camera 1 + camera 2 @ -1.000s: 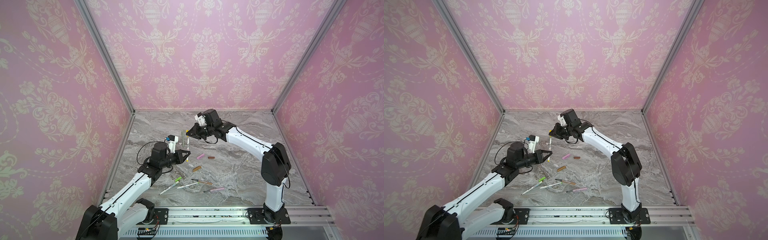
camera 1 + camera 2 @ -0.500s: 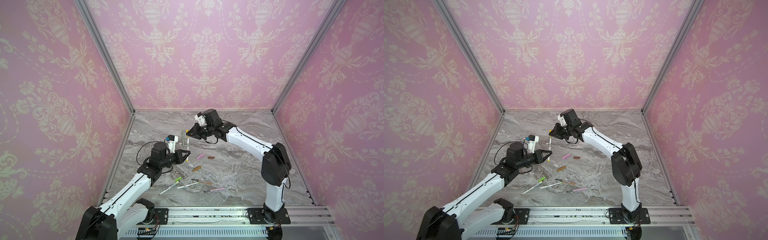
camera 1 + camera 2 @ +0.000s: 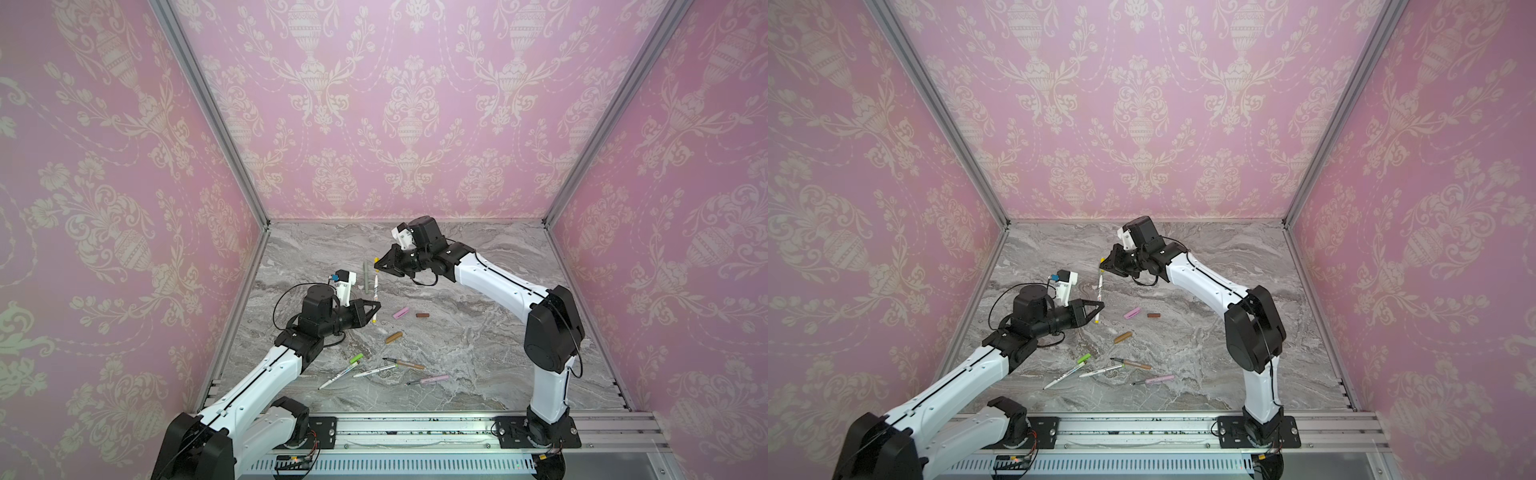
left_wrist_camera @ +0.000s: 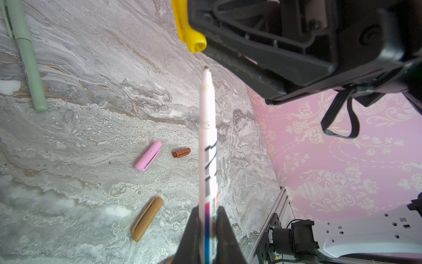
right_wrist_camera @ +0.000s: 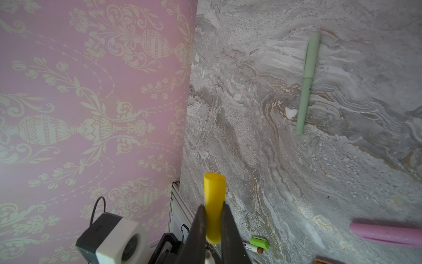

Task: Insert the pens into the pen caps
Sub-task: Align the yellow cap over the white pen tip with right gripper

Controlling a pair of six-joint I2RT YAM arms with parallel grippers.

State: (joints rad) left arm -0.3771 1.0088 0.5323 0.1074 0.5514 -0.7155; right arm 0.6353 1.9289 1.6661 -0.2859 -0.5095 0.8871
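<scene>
The left gripper (image 4: pixel 206 211) is clamped on the white pen (image 4: pixel 207 137). The pen's dark tip stops just short of the open end of the yellow cap (image 4: pixel 190 32), which the right gripper (image 5: pixel 212 205) pinches shut. Both arms reach inward above the marble table (image 3: pixel 478 332), the right one stretching past the middle. The pink cap (image 3: pixel 401 312), brown cap (image 3: pixel 422 315) and tan cap (image 3: pixel 393 337) lie loose nearby.

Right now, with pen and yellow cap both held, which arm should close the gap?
Right, probably: it is moving, while the left gripper holds the white pen still, tip just outside the yellow cap, and the left wrist view shows both. In the right wrist view, the right gripper hides nearly all of the pen.
</scene>
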